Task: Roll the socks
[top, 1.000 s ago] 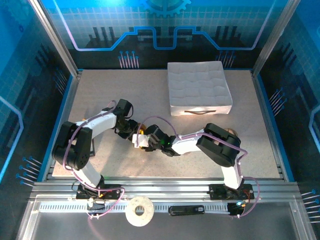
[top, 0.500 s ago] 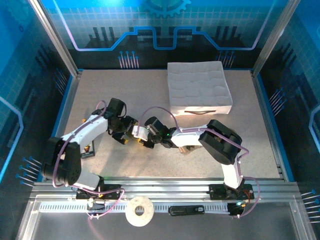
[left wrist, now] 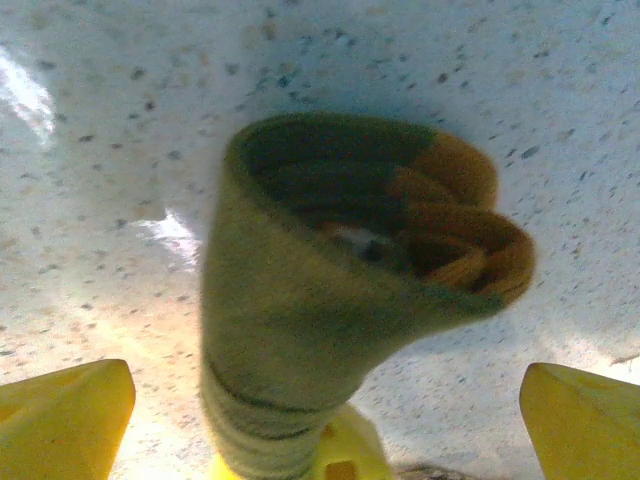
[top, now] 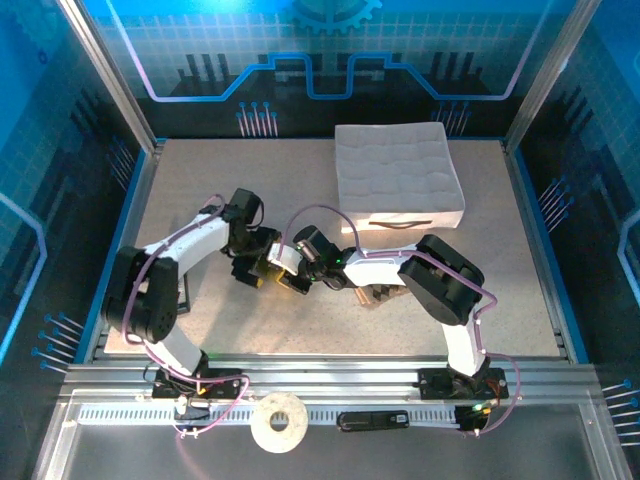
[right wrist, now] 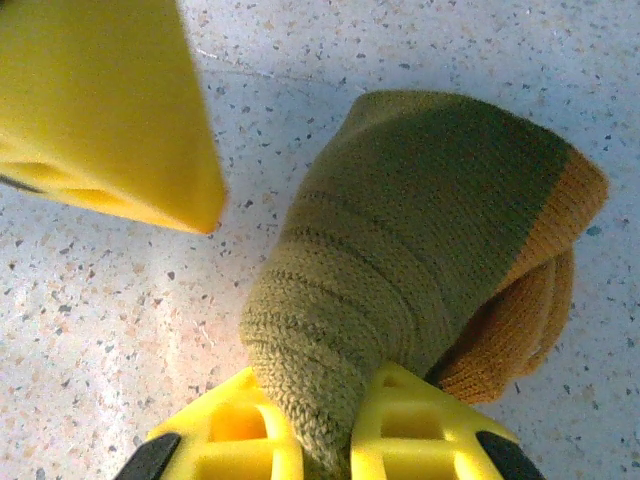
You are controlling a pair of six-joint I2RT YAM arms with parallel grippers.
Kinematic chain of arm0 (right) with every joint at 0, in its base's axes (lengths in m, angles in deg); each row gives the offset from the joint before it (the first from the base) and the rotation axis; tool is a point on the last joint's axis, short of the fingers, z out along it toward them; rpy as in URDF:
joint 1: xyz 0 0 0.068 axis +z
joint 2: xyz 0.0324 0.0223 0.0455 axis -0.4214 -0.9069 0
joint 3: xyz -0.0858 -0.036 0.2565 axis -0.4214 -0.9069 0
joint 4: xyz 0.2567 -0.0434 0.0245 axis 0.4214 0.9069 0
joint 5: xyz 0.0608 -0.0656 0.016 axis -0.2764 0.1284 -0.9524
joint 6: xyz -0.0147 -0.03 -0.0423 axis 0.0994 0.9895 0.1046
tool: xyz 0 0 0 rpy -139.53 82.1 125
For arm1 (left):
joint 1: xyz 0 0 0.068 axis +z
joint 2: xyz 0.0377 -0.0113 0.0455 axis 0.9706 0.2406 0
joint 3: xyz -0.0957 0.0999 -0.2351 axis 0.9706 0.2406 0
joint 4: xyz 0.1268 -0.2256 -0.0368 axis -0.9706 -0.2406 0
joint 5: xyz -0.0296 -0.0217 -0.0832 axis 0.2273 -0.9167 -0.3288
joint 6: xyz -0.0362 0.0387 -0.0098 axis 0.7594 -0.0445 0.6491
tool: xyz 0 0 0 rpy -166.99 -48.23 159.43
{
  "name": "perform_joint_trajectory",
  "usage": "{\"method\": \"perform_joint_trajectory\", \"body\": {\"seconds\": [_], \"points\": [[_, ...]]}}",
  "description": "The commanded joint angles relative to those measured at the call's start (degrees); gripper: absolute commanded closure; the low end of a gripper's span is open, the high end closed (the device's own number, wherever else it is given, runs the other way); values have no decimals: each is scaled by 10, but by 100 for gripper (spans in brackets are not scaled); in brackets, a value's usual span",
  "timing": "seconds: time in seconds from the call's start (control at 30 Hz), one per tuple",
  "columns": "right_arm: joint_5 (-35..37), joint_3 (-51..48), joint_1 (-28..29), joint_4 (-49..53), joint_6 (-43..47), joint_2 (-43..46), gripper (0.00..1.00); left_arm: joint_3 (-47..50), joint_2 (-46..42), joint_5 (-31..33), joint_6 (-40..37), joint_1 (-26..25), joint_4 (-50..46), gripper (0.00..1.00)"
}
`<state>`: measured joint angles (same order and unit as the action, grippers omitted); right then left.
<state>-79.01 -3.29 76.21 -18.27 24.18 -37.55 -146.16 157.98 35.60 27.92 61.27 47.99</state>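
Grip has just changed sides: my left pincer point(left wrist: 322, 410) has sprung wide open and released the rolled green sock point(left wrist: 300, 300), my right pincer point(right wrist: 330, 430) has clenched on its end near the worktop's point(top: 200, 190) middle, so I judge the roll now depends on that one hold.

The sock point(right wrist: 400, 260) is coloured olive green, crossed by thin darker stripes close to the yellow fingers point(right wrist: 235, 440) of the right gripper point(right wrist: 322, 445), and orange at its far end. The table point(right wrist: 90, 330) beneath is speckled pale grey.
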Motion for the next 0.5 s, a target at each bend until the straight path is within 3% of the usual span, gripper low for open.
{"method": "perform_joint_trajectory", "body": {"seconds": [0.0,0.13,0.33,0.4,0.47], "points": [[-2,-9,0,88,-12,-31,100,-38,44,6,-10,-12,-40,0],[3,-10,-1,89,-11,-30,100,-76,93,22,-41,-25,-108,1],[9,-10,-1,89,-10,-29,100,-83,136,15,-60,-32,-112,3],[13,-10,-1,91,-11,-30,100,-74,138,2,-60,-34,-99,15],[16,-9,-3,92,-12,-30,100,-61,130,-2,-58,-40,-92,36]]}}
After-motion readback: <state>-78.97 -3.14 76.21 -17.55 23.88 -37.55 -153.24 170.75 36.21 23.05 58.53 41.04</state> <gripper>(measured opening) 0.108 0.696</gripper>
